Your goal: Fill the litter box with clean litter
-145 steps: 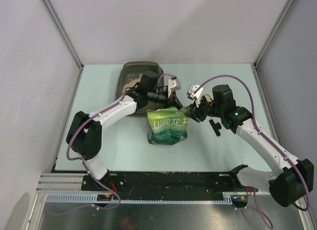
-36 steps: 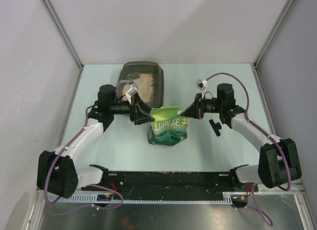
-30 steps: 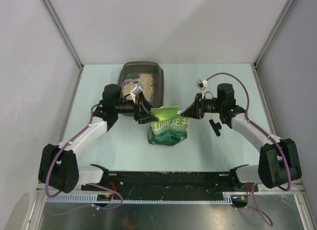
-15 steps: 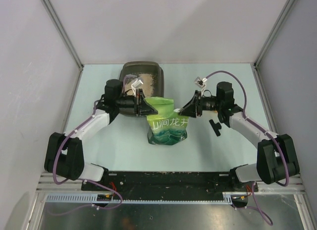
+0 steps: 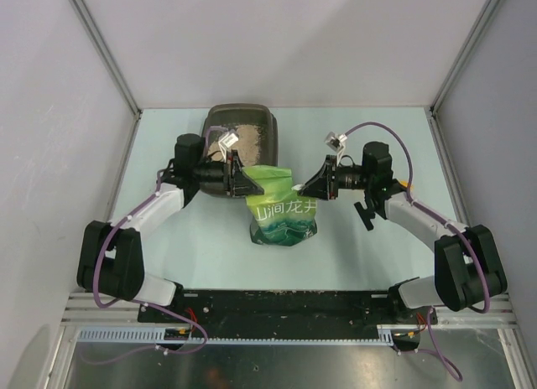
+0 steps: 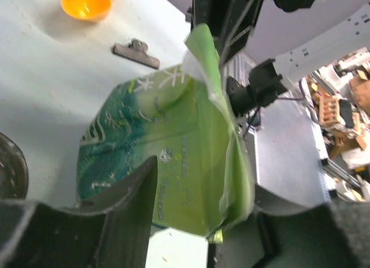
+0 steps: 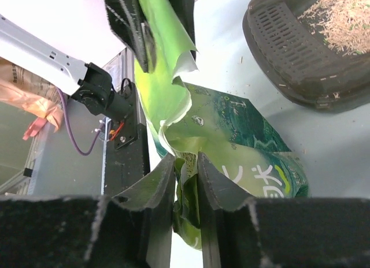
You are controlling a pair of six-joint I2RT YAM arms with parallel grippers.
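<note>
Moved: left gripper (image 5: pixel 243 181) reached the one green pouch (image 5: pixel 285 217), stretching its top.
Jaws: left gripper open around a top corner, right gripper pinches the other.
Containers: one litter box (image 5: pixel 239 109) behind pouch, clean litter (image 5: pixel 252 137) inside.

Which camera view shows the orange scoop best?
Left wrist view: the orange scoop shows beyond the green pouch, cut by the upper edge. Top view: the right arm hides it. Right wrist view: absent.

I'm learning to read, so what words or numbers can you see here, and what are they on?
"山涧龙井": big white characters on the front of the green bag; the second character is not certain.
Smaller print on the bag, seen in the wrist views: too blurred to read.
Nothing else carries readable text.
</note>
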